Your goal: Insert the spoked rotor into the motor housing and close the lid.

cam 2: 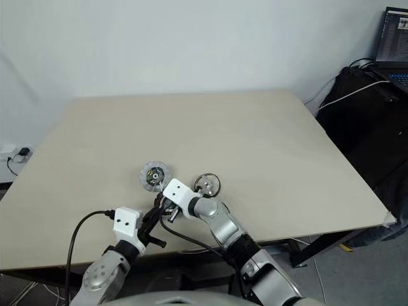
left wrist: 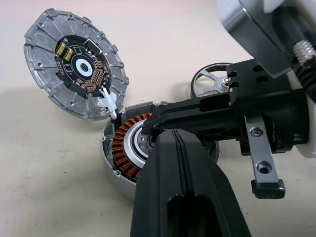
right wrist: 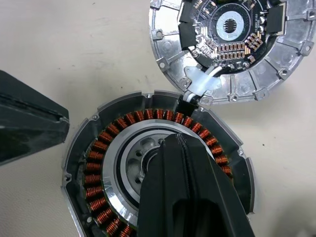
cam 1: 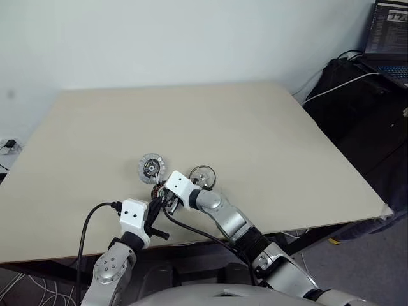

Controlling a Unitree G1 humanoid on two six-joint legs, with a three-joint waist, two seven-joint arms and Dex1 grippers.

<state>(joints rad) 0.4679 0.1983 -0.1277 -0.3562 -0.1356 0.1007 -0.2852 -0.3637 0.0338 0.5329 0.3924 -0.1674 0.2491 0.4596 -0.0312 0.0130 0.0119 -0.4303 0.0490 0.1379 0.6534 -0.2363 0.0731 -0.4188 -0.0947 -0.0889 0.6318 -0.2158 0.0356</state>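
Note:
The motor housing [right wrist: 101, 163], a dark ring of copper windings around a silvery centre, sits on the table near its front edge. My right gripper [right wrist: 175, 139] is shut, its tip over the housing's centre. Just short of the housing's rim, my left gripper [left wrist: 170, 134] is also shut and holds nothing. The lid [cam 1: 150, 168] lies open beside the housing with its black circuit face showing, joined to it by a white connector [left wrist: 107, 102]. The spoked rotor [cam 1: 203, 176] rests on the table just right of the housing, behind my right wrist.
The beige table [cam 1: 255, 127] stretches wide behind and to both sides of the parts. A laptop [cam 1: 389, 32] and a dark bag with white cables [cam 1: 344, 83] stand off the table's far right corner. The front table edge is close below my grippers.

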